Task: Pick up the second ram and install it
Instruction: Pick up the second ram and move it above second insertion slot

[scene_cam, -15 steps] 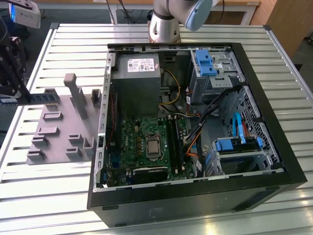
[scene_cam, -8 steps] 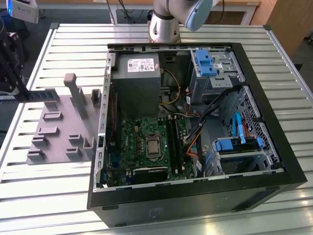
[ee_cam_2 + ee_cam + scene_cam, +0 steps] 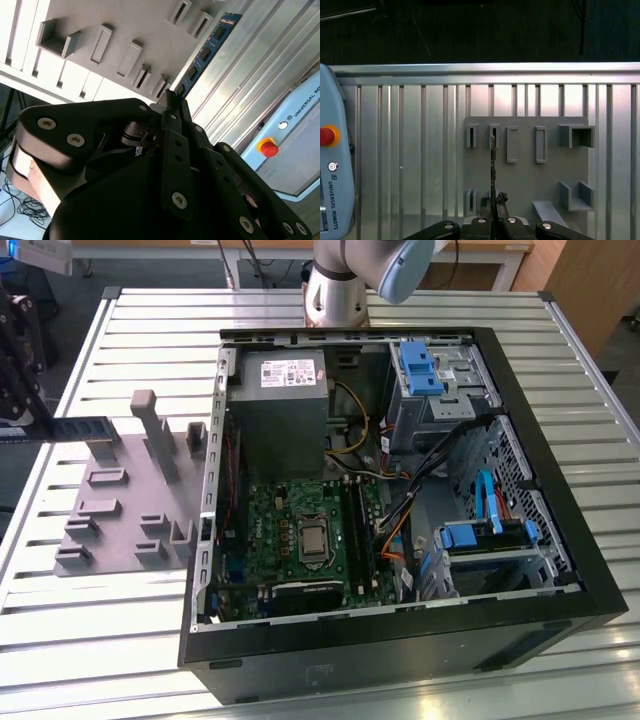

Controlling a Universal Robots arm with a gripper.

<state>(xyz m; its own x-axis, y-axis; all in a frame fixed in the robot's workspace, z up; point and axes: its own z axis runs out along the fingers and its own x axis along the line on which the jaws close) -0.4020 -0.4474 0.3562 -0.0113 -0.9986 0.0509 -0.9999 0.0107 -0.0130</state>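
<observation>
Your pincer (image 3: 172, 101) is pinched shut on one end of the memory stick (image 3: 206, 49), with no gap showing between its tips and the board. The stick juts straight out from the tips. In the second wrist view you see its blue face with a row of small black chips, and in the first wrist view you look along its thin edge.

In the exterior view the stick is held level and on edge, its free end by a corner of the grey tray (image 3: 125, 510). You cannot tell whether it touches the tray. The tray, with its upright posts and pockets, lies flat on the slatted metal table (image 3: 130, 340).

Right beside the tray, toward the exterior view's right, the open computer case (image 3: 400, 650) lies on its side with the green motherboard (image 3: 270, 530) and its long black slots (image 3: 357, 525) facing up. A control pendant (image 3: 335, 190) with a red button (image 3: 324, 136) rests on the table near the tray.
</observation>
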